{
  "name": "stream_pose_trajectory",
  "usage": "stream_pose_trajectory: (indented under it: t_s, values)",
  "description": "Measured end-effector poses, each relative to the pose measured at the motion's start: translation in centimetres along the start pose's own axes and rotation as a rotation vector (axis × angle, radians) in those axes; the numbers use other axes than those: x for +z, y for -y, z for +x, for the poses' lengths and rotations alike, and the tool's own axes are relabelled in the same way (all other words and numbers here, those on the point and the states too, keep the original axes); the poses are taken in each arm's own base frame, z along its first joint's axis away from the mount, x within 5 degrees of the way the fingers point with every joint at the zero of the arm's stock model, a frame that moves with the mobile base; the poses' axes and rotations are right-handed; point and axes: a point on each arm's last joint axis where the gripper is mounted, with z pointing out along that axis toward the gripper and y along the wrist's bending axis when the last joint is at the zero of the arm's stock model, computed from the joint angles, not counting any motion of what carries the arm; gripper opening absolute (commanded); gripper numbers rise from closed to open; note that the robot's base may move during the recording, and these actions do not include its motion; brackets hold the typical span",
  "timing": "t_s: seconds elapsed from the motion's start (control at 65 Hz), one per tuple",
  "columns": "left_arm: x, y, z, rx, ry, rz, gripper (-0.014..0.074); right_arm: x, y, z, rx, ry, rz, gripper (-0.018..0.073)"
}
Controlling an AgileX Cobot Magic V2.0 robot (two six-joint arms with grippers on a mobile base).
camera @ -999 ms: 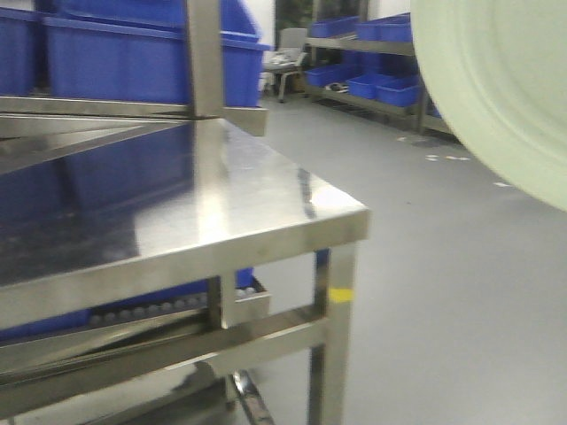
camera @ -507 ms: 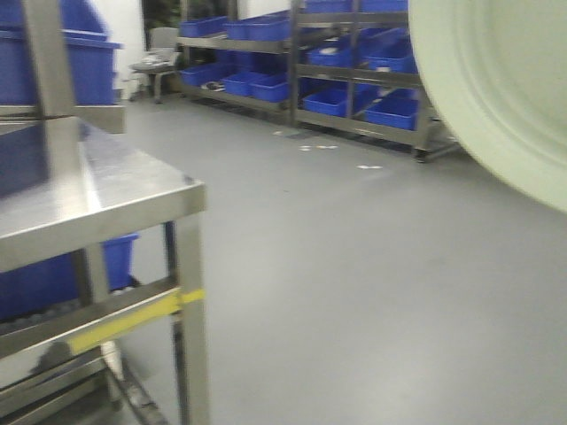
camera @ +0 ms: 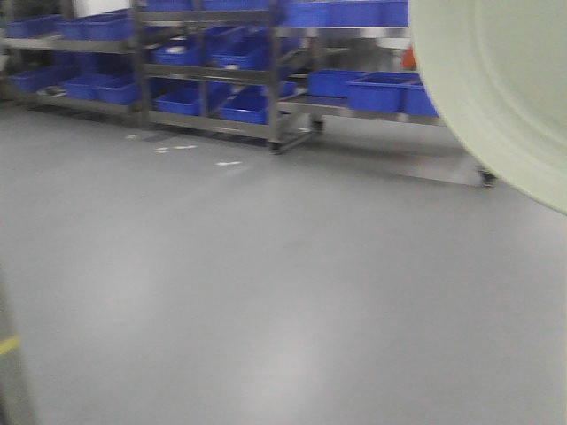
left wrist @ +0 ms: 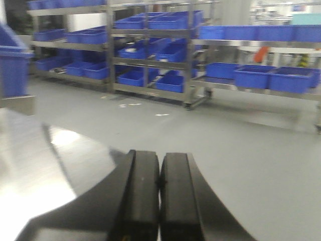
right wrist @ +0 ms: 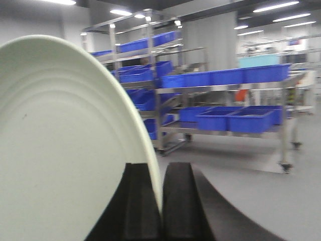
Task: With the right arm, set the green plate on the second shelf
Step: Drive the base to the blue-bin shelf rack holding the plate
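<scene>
So the right gripper point(right wrist: 161, 173) has its two black fingers pinching the rim of the green plate point(right wrist: 65, 145). The plate stands on edge and fills the whole left side of the right wrist view. From the front camera it takes up the upper right corner, cut off by the frame, up in the air above the grey floor point(camera: 266, 292). The left gripper point(left wrist: 159, 170) has its fingers pressed together on nothing, over a shiny steel table point(left wrist: 45, 170) at lower left. Metal racks point(camera: 204, 75) full of blue bins point(camera: 381, 88) run along the top.
</scene>
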Motion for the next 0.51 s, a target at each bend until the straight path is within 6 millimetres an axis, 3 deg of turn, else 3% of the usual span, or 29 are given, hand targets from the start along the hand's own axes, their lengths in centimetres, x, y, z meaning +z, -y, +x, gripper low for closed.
stream_pose_trajectory:
  t_s: [0.507]
  values:
    - [0.00, 0.00, 0.00, 0.000, 0.000, 0.000, 0.0130, 0.00, 0.00, 0.00, 0.000, 0.000, 0.000, 0.0053]
